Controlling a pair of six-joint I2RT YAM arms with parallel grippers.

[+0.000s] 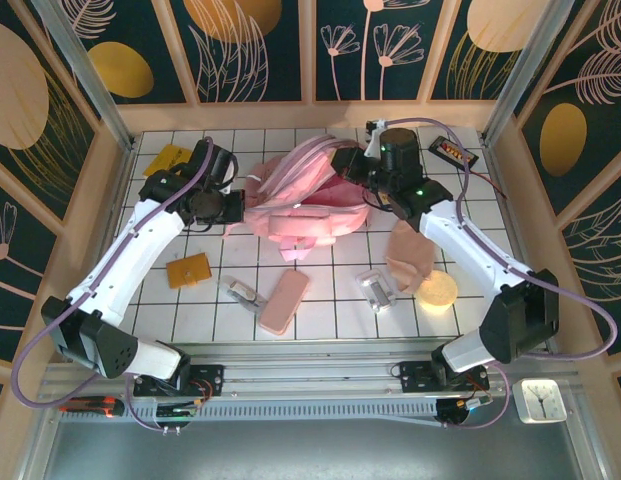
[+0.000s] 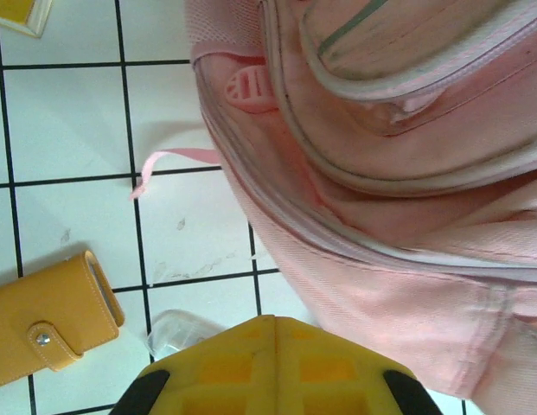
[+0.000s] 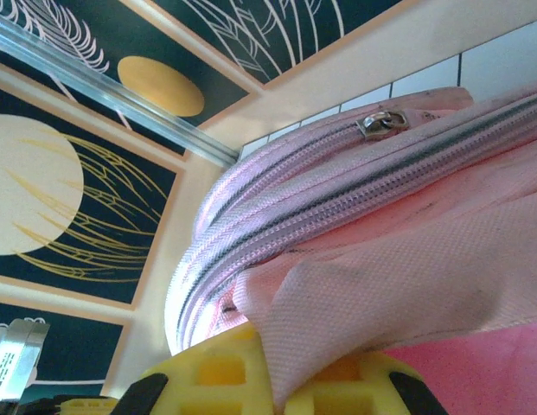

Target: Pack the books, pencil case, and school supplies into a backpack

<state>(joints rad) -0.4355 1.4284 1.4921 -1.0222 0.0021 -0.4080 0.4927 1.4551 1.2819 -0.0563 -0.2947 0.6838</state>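
This is a robotics lab cell, not a lived-in room. The white table (image 1: 320,325) is ruled in a black grid and boxed in by bare aluminium posts (image 1: 85,70). On the left, right and far sides stand printed wall panels (image 1: 260,50), navy with gold discs and pale leaves, like a stage backdrop. Two white arms (image 1: 140,250) are bolted to a metal rail (image 1: 310,380) at the near edge, trailing purple cables (image 1: 30,370). A small clock (image 1: 542,400) sits near right.

black slab (image 1: 456,152), orange label: near right claw (image 1: 342,165), to its right | pale yellow disc (image 1: 437,290): well apart, nearer the bases | crumpled tan sheet (image 1: 408,258), perhaps cloth: just beside the disc
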